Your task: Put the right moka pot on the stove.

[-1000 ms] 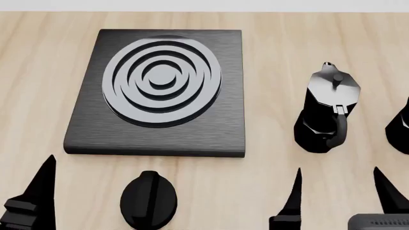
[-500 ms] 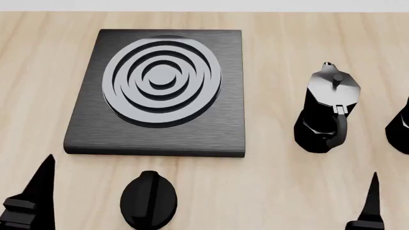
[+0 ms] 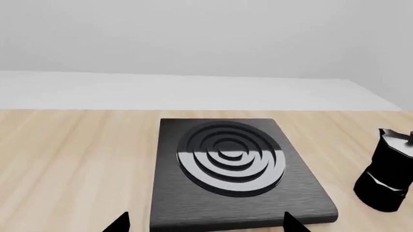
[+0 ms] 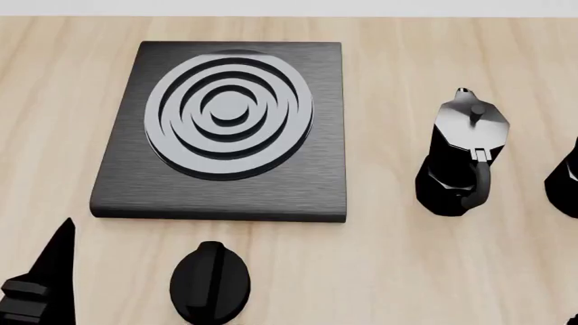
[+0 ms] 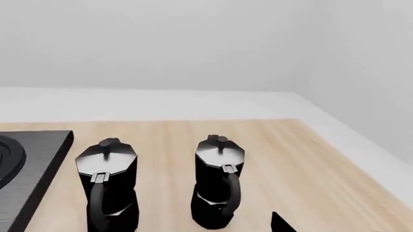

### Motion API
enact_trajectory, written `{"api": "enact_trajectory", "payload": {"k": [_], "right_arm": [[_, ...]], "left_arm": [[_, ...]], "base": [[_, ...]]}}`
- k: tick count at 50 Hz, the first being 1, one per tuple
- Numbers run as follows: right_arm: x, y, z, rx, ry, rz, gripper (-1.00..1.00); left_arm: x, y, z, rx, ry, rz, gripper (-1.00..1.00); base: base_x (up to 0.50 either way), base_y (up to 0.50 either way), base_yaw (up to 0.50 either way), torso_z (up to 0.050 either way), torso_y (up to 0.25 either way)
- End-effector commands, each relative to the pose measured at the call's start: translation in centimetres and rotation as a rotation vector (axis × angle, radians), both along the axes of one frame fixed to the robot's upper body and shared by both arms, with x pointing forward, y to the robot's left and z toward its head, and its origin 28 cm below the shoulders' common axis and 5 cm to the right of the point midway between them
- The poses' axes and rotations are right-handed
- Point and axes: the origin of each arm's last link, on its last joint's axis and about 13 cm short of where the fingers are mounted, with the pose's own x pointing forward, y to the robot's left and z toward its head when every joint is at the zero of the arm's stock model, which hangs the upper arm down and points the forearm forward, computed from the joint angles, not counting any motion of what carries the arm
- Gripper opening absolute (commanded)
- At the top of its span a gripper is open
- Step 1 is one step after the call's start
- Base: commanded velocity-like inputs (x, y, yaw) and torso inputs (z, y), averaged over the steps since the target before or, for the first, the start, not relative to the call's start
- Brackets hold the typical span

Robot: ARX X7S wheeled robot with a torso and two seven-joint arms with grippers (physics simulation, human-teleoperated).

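The right moka pot (image 5: 219,186), glossy black with a knobbed lid and its curved handle facing me, stands upright on the wooden table. In the head view only its edge (image 4: 565,184) shows at the right border. My right gripper (image 5: 198,228) is open just short of it. One fingertip (image 5: 281,223) shows beside the pot's base; the other is lost against the dark pots. The stove (image 4: 226,128) is a black slab with burner rings, lying to the left. My left gripper (image 3: 206,225) is open at the stove's (image 3: 226,162) near edge and holds nothing.
A second, identical moka pot (image 4: 462,154) (image 5: 106,186) (image 3: 390,174) stands between the stove and the right pot. A small black oval knob (image 4: 210,282) lies in front of the stove. The table's right edge (image 5: 348,159) runs some way to the right of the right pot.
My right gripper has slid right and toward me, leaving the head view almost entirely. The pots, stove and left gripper have barely moved.
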Motion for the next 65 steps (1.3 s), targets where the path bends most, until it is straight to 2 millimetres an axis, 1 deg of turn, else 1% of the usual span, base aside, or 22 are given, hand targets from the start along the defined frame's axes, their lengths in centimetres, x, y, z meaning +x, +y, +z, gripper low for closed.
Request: {"api": "enact_trajectory", "payload": {"k": [1,7,16,23,29,33,47,56,63,65], "right_arm": [[1.0,-1.6,0.7,-0.009,0.024,-0.033,1.0],[1.7,-2.0,1.3,-0.024,0.042,-0.041,1.0],[3.5,-2.9,2.0,0.007,0.06,-0.03,1.0],[4.5,-3.7,1.8,0.011,0.085,-0.027,1.0],[5.1,-3.9,1.8,0.016,0.092,-0.019,1.0],[5.5,-4.3,1.6,0.025,0.1,-0.018,1.0],[6.7,-5.5,1.4,0.028,0.108,0.022,1.0],[7.3,-6.1,1.5,0.024,0.128,0.018,1.0],[7.8,-6.7,0.8,0.018,0.15,0.017,1.0],[8.0,-6.8,0.7,0.018,0.153,0.015,1.0]], "left_arm": [[-0.1,0.0,0.1,-0.003,-0.001,0.002,1.0],[0.0,0.1,0.1,-0.005,-0.003,0.0,1.0],[0.0,0.0,0.1,-0.006,-0.002,0.001,1.0],[0.0,0.0,0.1,-0.001,-0.005,0.004,1.0],[0.0,0.0,0.1,-0.001,-0.004,0.005,1.0],[-0.1,0.0,0.1,-0.001,-0.004,0.004,1.0],[0.0,0.0,0.0,-0.003,-0.004,0.003,1.0],[0.0,0.1,0.1,-0.003,-0.005,0.005,1.0],[0.1,0.0,0.0,-0.001,-0.008,0.005,1.0],[0.0,0.1,0.2,-0.014,-0.008,0.004,1.0]], "base": [[0.0,0.0,0.0,0.0,0.0],[0.0,0.0,0.0,0.0,0.0],[0.0,0.0,0.0,0.0,0.0],[0.0,0.0,0.0,0.0,0.0],[0.0,0.0,0.0,0.0,0.0],[0.0,0.0,0.0,0.0,0.0],[0.0,0.0,0.0,0.0,0.0],[0.0,0.0,0.0,0.0,0.0],[0.0,0.0,0.0,0.0,0.0],[0.0,0.0,0.0,0.0,0.0]]}}
